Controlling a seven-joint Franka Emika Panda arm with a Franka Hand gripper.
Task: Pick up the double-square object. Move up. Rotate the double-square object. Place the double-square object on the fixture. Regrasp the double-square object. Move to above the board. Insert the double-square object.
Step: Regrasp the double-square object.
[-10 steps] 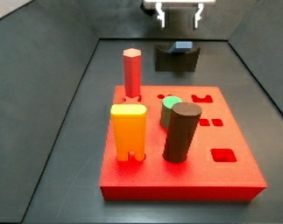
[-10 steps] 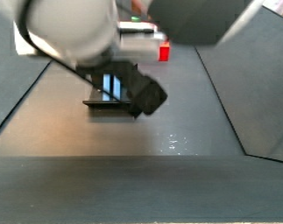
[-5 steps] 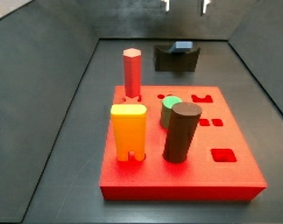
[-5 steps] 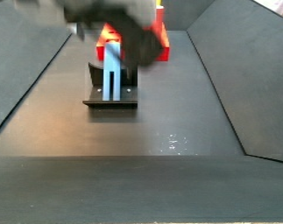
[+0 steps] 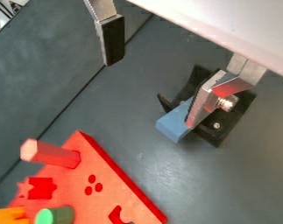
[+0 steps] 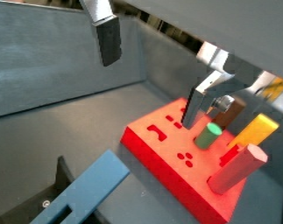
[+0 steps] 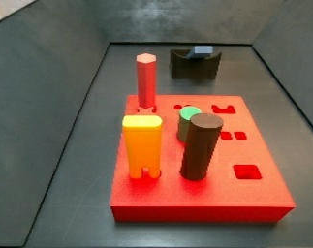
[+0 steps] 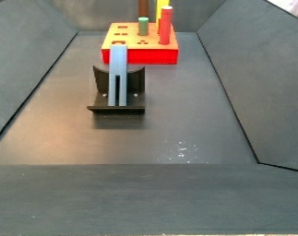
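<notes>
Two silver fingers (image 5: pixel 109 31) of the gripper (image 5: pixel 167 66) stand spread apart, nothing between them, high above the floor and out of both side views. Double-square object (image 8: pixel 119 76) rests leaning on the fixture (image 8: pixel 118 101), below the gripper and slightly off to one side in a wrist view (image 5: pixel 175 122); the board (image 7: pixel 198 194), carrying a red hexagonal peg (image 7: pixel 145 80), orange notched block (image 7: pixel 141 147) and dark brown cylinder (image 7: pixel 201 146), lies well apart from the fixture. Step in hand looks like the regrasp: come down centred over the bar, plates square to its long sides, close only once the pads straddle it, avoid knocking the fixture.
</notes>
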